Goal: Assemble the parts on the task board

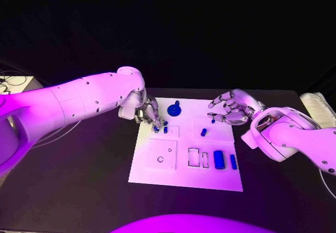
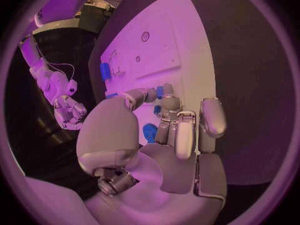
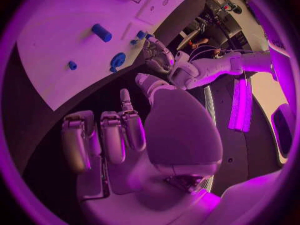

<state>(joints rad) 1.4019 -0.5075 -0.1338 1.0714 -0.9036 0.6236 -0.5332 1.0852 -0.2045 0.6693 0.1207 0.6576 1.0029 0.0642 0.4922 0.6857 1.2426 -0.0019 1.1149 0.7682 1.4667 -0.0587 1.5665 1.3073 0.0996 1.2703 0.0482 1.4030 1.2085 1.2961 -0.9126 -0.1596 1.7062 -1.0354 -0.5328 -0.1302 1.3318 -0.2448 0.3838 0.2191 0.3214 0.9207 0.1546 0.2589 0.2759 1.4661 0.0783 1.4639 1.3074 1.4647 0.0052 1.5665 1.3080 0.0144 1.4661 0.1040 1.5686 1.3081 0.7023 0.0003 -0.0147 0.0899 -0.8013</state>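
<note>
Left hand [image 1: 147, 114] pinching small blue part [image 1: 157, 128] upright over task board [image 1: 183, 174] slot, nearer than empty, spread right hand [image 1: 231, 108].

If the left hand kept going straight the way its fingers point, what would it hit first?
Probably the small blue part just below the left hand's fingertips, standing on the task board. How far above it the fingers are is unclear.

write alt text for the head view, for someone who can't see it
A white rectangular task board lies on a black table, with small blue parts scattered on it. The left hand reaches down onto the board's far left corner, while the right hand hovers with fingers apart at its far right.
</note>
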